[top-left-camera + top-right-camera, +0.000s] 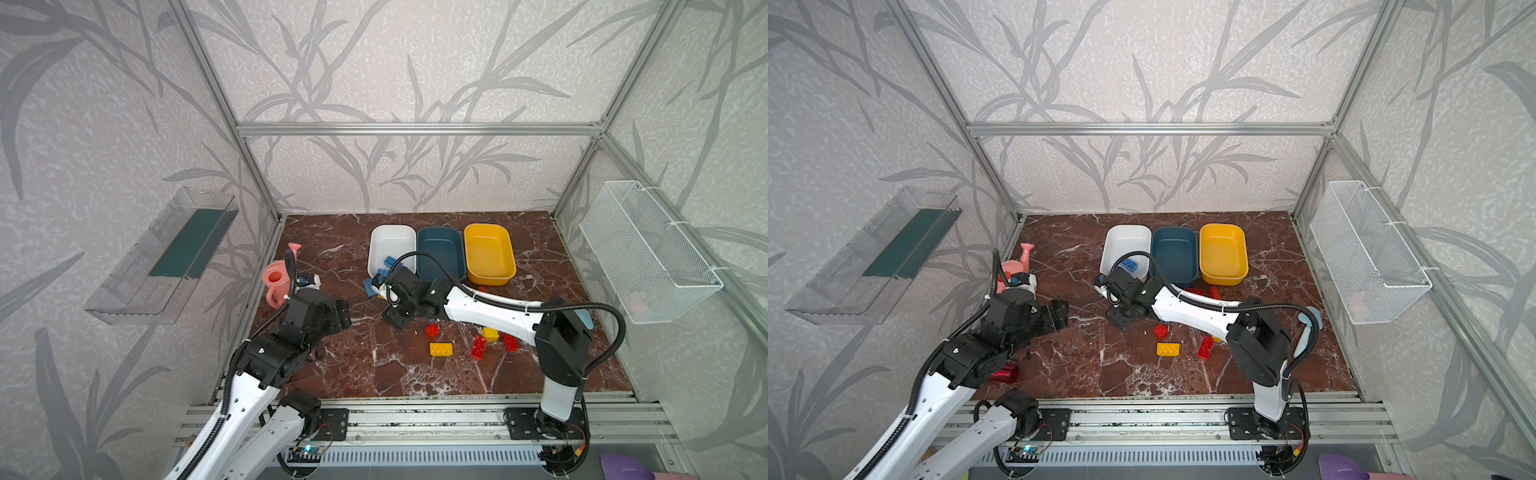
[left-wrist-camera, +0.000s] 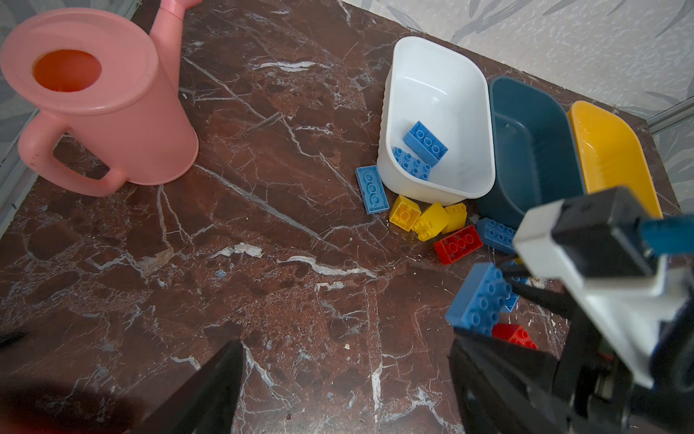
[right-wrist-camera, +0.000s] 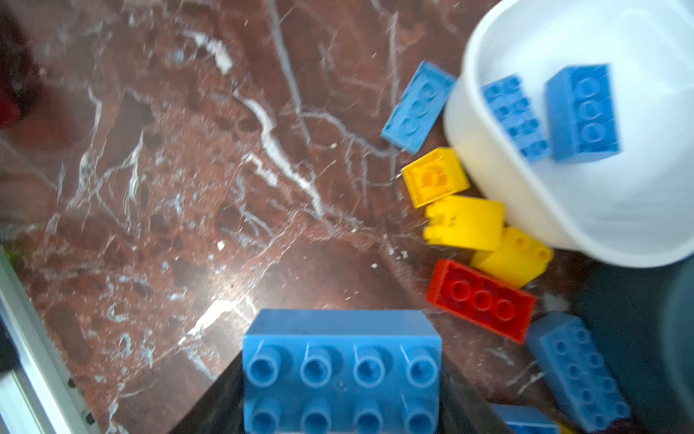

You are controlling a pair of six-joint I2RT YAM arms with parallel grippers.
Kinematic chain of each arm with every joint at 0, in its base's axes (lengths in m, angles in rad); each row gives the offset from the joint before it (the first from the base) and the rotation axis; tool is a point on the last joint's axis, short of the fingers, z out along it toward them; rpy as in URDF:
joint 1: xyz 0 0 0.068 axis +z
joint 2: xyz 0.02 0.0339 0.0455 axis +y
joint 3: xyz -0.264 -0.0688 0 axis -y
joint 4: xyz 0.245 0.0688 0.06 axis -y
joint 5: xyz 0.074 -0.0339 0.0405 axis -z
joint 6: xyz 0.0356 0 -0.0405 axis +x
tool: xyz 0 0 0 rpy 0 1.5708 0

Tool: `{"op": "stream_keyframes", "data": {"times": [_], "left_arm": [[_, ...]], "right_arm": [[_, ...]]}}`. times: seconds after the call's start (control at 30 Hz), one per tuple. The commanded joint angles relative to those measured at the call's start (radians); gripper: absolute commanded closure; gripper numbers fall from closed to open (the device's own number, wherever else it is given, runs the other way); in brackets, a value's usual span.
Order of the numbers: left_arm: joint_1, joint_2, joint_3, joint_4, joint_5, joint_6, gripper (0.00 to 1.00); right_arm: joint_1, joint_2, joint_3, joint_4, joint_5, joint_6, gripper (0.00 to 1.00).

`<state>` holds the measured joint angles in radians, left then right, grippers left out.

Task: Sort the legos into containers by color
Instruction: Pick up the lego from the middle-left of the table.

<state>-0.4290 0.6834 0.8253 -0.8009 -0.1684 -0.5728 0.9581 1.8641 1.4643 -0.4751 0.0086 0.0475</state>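
While right claw [image 3: 341,407] clamps a blue brick [image 3: 341,338] | left claw [image 1: 344,314] apart | white tub [image 2: 432,185]: two blue bricks [image 2: 425,143]

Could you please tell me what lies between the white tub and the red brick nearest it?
Three small yellow bricks lie clustered there, between the white tub wall and the red brick; both wrist views show this.
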Motion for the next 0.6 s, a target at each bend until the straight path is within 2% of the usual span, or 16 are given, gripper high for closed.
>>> {"op": "stream_keyframes", "data": {"times": [0.0,0.13,0.37,0.57], "left_arm": [[0.0,-0.016,-0.014,-0.024,-0.022,-0.001,0.14],[0.0,-0.011,-0.014,-0.022,-0.022,0.003,0.14],[0.0,-0.001,-0.016,-0.02,-0.015,0.002,0.14],[0.0,0.014,-0.013,-0.025,-0.023,0.004,0.14]], "right_arm": [[-0.052,0.015,0.07,-0.003,-0.028,-0.015,0.42],[-0.11,0.09,0.191,-0.003,-0.045,-0.037,0.42],[-0.2,0.307,0.459,-0.058,-0.074,-0.032,0.42],[-0.243,0.476,0.667,-0.127,-0.075,-0.028,0.41]]}}
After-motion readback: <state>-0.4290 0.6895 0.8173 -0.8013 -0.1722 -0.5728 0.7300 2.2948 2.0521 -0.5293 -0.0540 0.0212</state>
